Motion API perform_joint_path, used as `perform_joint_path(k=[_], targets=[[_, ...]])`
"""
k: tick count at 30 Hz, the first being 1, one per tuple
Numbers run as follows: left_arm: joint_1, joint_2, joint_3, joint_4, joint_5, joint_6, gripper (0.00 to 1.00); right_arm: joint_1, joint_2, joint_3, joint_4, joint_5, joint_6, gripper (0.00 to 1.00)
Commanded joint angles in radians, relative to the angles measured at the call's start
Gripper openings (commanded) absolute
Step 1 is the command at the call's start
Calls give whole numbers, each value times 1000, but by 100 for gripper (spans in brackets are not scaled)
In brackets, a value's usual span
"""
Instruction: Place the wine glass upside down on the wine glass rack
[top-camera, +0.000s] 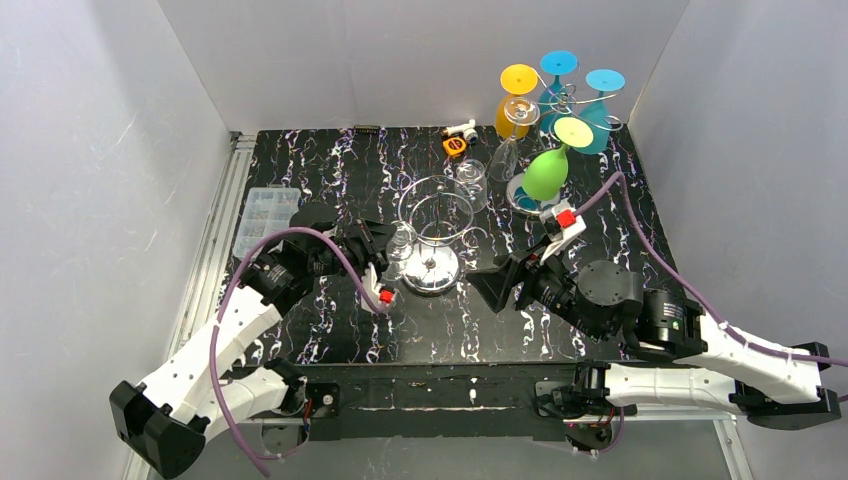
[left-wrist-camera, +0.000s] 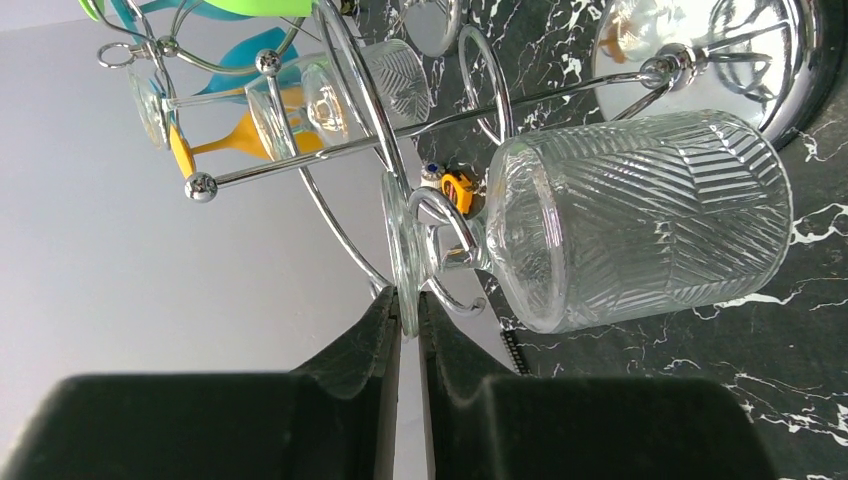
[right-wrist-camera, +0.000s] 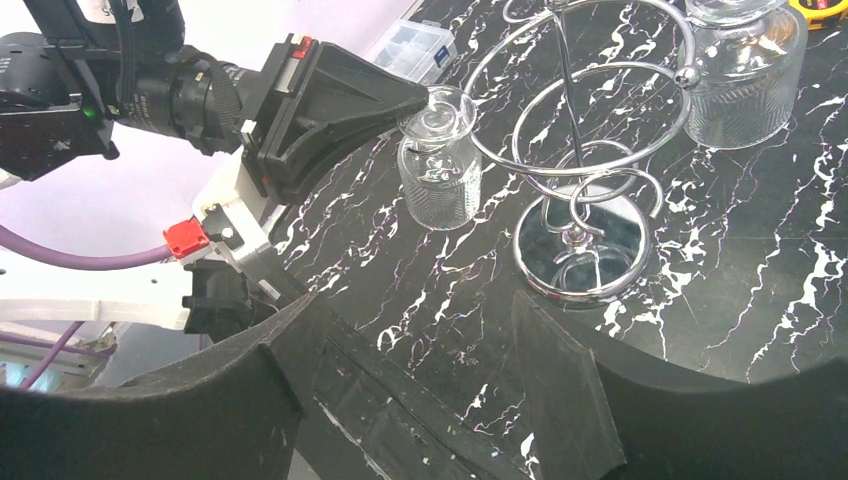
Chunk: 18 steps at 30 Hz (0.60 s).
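Arm stretched high and forward, the left pincer (left-wrist-camera: 408, 305) pinches the inverted wine glass (left-wrist-camera: 640, 220) by its foot at nine o'clock of the rack (top-camera: 432, 272); the right pincer (right-wrist-camera: 410, 298) gapes wide.

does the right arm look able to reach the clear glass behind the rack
Probably yes: the right gripper is open, and bare table runs beside the rack to the clear glass, though the rack stands close by.

The wine glass rack (top-camera: 432, 270) stands in the middle of the desk (top-camera: 330, 170). The wine glass (top-camera: 401, 243) is upside down at its left side. A second rack (top-camera: 520, 200) stands near the far right corner, and a plastic box (top-camera: 265, 218) lies at the left edge.
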Motion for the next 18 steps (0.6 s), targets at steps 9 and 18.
perform_joint_path(k=[9,18], targets=[[-9,-10,67,-137,-38,103,51,0,-40,-6,38,25,-7,74],[-9,-8,114,-236,-76,85,68,0,-37,13,19,36,-9,74]])
